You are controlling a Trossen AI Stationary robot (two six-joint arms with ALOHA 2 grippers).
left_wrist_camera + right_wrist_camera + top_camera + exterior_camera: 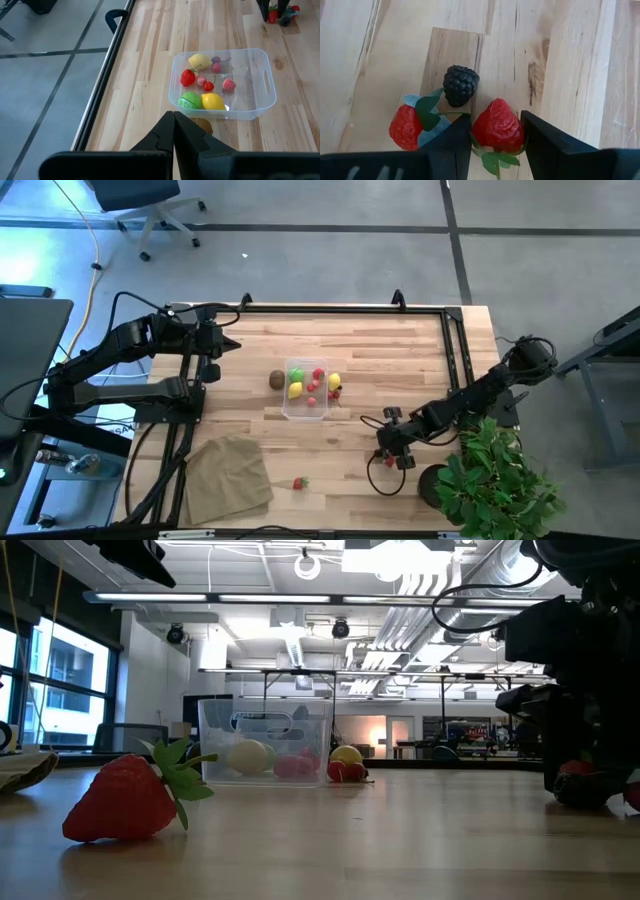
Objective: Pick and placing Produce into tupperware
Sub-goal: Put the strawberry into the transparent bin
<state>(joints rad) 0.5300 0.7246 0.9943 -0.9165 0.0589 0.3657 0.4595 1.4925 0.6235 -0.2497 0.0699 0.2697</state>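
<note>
Tupperware (305, 402) mid-table, holding one lemon, green ball, red berries; kiwi (276, 380) just left of tupperware. Left gripper (228, 345) pressed together, well left of tupperware. Right gripper (495, 131), right of tupperware, straddling strawberry (498, 125); blackberry (461, 85) seen only from wrist.

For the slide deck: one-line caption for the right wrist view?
Right gripper closing around a strawberry, beside a blackberry and second strawberry.
</note>
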